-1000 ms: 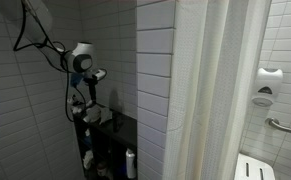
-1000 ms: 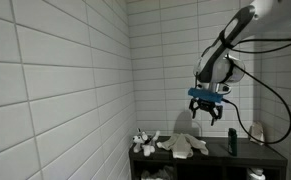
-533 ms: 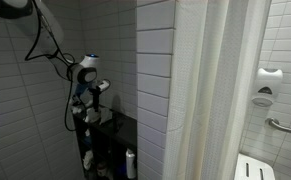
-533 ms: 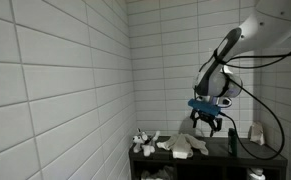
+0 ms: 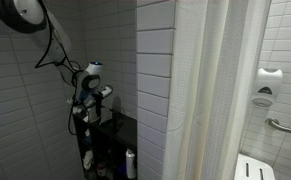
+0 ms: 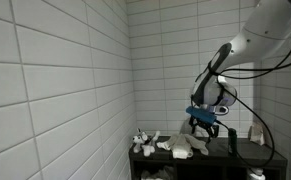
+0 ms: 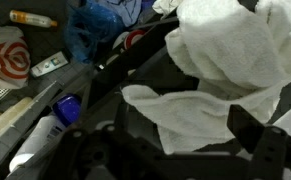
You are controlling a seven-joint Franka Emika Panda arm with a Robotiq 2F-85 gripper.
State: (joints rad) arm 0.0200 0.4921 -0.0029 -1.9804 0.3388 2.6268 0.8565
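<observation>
A crumpled white towel point(image 6: 185, 146) lies on the top of a dark shelf unit point(image 6: 247, 157) set against the tiled wall. My gripper point(image 6: 204, 127) hangs just above the towel's right part, pointing down, jaws open and empty. In the wrist view the towel point(image 7: 220, 70) fills the upper right, and one flap of it lies between my dark fingers point(image 7: 250, 128); the gripper point(image 7: 180, 125) holds nothing. In an exterior view the gripper point(image 5: 92, 112) shows low over the shelf beside the tiled corner.
A dark bottle point(image 6: 233, 143) stands right of the towel, small white items point(image 6: 141, 143) left of it. Beyond the shelf edge lie a blue bag point(image 7: 100, 30), a red-and-white bag point(image 7: 3, 55) and a blue-capped tube point(image 7: 40, 135). A shower curtain point(image 5: 220, 90) hangs beyond the tiled wall.
The arm has come down toward the shelf, bringing the gripper from well above the towel to just over it. The jaws stayed open.
</observation>
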